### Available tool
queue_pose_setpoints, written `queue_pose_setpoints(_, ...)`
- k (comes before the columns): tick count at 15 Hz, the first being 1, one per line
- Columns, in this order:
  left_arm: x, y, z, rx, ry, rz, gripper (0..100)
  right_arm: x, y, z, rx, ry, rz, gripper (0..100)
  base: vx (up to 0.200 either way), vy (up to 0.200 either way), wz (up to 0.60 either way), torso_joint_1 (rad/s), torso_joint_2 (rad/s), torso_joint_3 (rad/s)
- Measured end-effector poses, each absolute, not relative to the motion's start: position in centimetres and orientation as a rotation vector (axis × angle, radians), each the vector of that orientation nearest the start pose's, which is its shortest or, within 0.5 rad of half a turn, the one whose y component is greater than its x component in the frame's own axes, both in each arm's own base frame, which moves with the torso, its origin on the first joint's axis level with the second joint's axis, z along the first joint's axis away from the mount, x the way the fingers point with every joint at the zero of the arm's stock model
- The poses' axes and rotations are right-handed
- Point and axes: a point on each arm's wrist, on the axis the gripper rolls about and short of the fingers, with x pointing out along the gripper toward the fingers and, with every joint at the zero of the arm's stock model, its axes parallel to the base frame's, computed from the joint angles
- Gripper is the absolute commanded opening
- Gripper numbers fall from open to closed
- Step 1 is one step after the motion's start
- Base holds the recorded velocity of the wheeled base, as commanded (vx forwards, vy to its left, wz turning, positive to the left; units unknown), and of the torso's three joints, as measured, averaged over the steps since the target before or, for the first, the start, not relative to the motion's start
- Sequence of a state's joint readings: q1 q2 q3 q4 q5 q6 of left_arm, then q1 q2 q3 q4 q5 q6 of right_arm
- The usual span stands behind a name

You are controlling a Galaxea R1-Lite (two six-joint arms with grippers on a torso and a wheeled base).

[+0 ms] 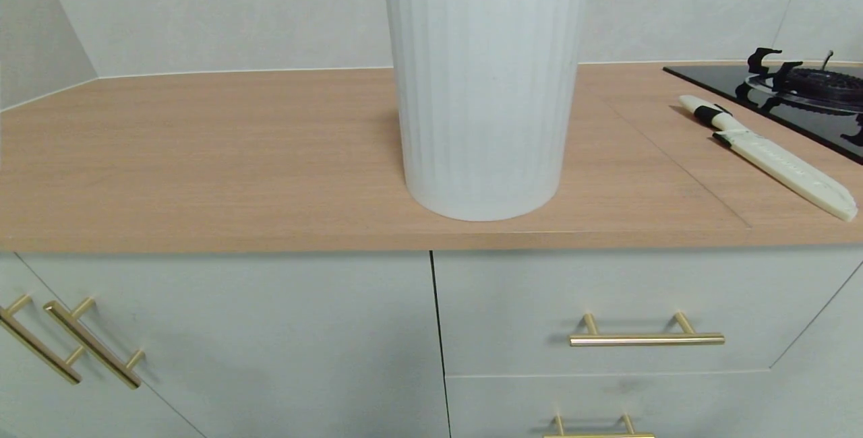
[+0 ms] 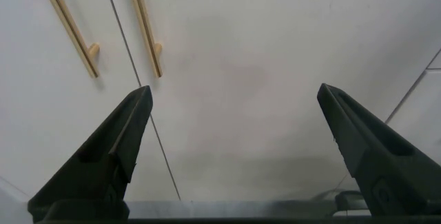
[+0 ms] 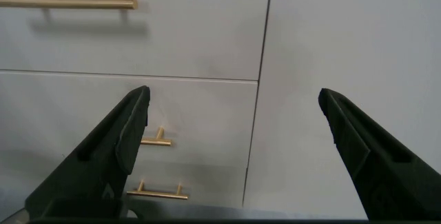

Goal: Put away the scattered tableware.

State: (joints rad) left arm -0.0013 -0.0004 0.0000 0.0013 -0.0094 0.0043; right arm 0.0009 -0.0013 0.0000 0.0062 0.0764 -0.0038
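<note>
A tall white ribbed container (image 1: 482, 81) stands on the wooden countertop (image 1: 202, 155) near its front edge, at the middle of the head view. A cream knife with a black band on its handle (image 1: 768, 155) lies flat at the right, beside the stove. My left gripper (image 2: 234, 100) is open, with nothing between its fingers, facing white cabinet doors. My right gripper (image 3: 234, 103) is also open and empty, facing the white drawer fronts.
A black glass hob with a burner grate (image 1: 802, 91) sits at the far right of the counter. Below the counter are white cabinet doors with gold handles (image 1: 94, 343) and drawers with gold bar handles (image 1: 646, 338). A wall runs behind the counter.
</note>
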Motion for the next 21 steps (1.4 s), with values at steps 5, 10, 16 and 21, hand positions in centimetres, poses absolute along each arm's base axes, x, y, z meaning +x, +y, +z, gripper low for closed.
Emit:
queue_pose_setpoints(5,-2.28,-0.02,7.53,0.005,0.001,-0.011,100,-2.30,0.17,7.49,-0.002,0.004,0.077,100,0.000,0.000,0.00,0.000,0.00,0.000)
queue_pose_setpoints(10,-2.29,-0.02,7.57,0.005,-0.001,-0.011,100,-2.30,0.16,7.49,0.000,0.004,0.071,100,0.000,0.000,0.00,0.034,-0.15,-0.144)
queue_pose_setpoints(16,-2.29,-0.02,7.54,0.004,0.001,-0.011,100,-2.30,0.15,7.50,0.003,0.004,0.070,100,0.000,0.000,0.00,0.163,-0.47,-0.295)
queue_pose_setpoints(21,-2.28,-0.02,7.53,0.005,0.001,-0.011,100,-2.30,0.15,7.50,0.003,0.004,0.070,100,0.000,0.000,0.00,0.187,-0.48,-0.286)
